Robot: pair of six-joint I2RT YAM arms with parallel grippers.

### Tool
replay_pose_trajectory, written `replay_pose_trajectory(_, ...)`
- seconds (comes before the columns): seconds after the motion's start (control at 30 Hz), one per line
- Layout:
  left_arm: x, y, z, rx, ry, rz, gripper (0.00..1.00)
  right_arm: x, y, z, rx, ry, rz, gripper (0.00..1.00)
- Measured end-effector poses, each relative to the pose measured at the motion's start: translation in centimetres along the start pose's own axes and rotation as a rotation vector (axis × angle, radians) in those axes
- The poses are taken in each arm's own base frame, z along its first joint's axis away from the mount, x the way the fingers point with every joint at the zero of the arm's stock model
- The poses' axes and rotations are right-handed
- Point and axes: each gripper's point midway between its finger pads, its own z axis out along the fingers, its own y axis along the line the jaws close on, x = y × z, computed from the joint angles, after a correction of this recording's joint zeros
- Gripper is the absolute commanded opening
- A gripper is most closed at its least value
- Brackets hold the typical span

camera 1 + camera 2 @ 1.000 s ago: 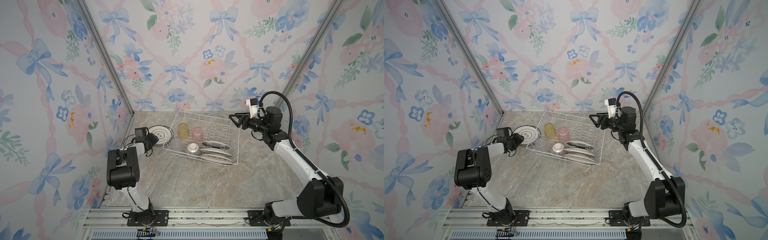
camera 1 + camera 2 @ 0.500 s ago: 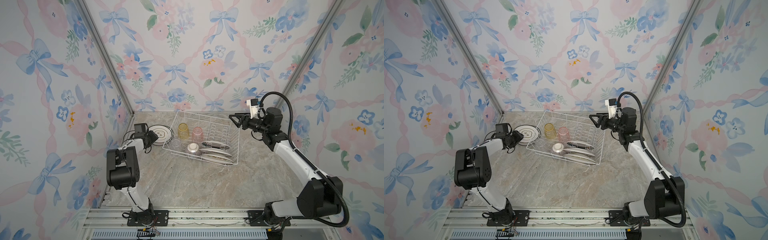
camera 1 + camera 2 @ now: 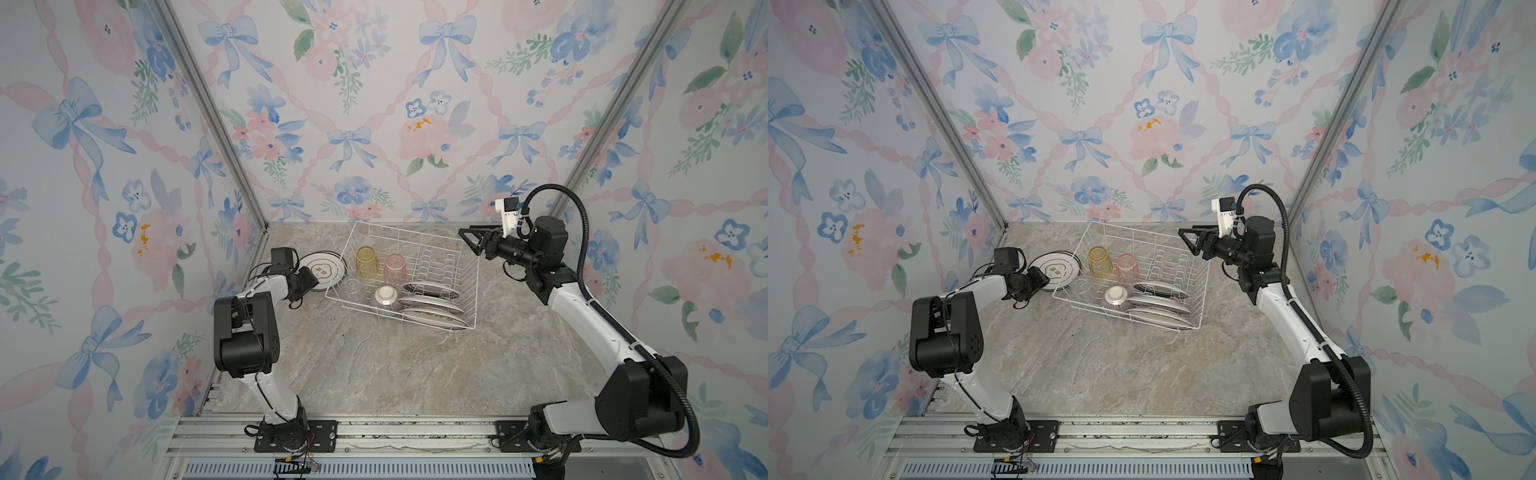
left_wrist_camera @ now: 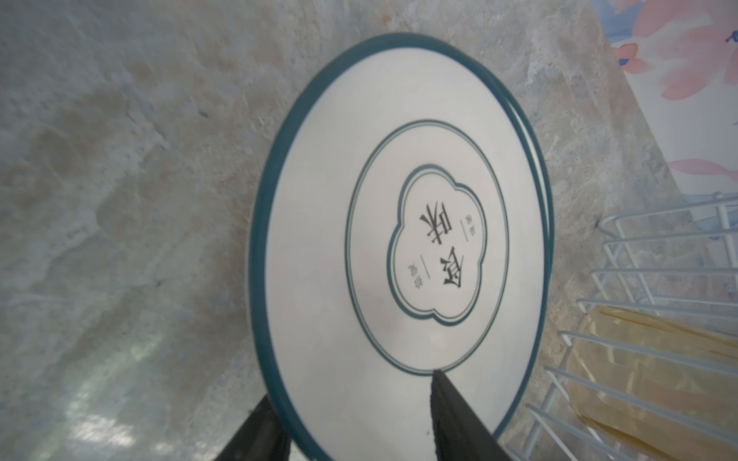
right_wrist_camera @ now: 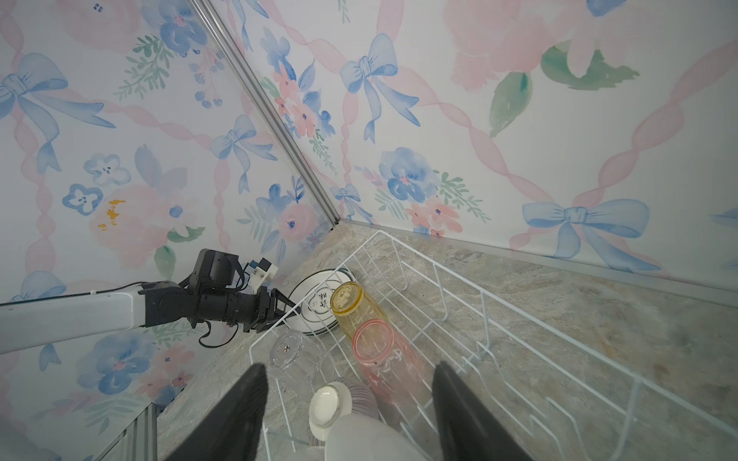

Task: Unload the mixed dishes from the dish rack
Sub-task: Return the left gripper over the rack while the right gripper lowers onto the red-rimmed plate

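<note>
Left hand (image 3: pixel 309 277) half open, fingers (image 4: pixel 451 415) astride the rim of the plate (image 3: pixel 328 266) just ahead, seemingly unclamped; it lies stacked on the desk (image 3: pixel 374 365), freeing the dish rack (image 3: pixel 469 282). Right hand (image 3: pixel 467 241) gapes empty above that rack.

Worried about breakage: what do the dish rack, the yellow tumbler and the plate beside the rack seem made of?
Dish rack: likely white-coated metal wire, thin rods.
Yellow tumbler: translucent; plastic or glass, unclear.
Plate: glossy white, green rim; glazed ceramic or melamine, unclear.
</note>
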Motion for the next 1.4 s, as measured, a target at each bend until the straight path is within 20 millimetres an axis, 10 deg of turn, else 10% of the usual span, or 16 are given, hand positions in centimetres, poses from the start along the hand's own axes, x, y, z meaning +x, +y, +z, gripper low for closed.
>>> replay_pose_trajectory(0.63, 1.1, 1.4, 0.6, -0.038, 0.036, 0.019, 0.55, 1.7, -0.3, -0.4, 0.003, 0.076, -0.005, 0.59)
replay_pose_trajectory(0.9, 1.6, 0.7, -6.5, 0.056, -0.156, 0.037, 0.56, 6.6, 0.5, 0.1, 0.067, 0.29, -0.141, 0.42)
replay_pose_trajectory(1.2, 5.1, -6.5, -13.9, 0.272, -0.366, 0.211, 0.6, 13.8, 4.4, 1.1, 0.109, 0.557, -0.489, 0.48)
replay_pose_trajectory(1.4, 4.2, -8.3, -16.6, 0.338, -0.452, 0.232, 0.61, 14.7, 4.5, 1.7, 0.176, 0.651, -0.629, 0.47)
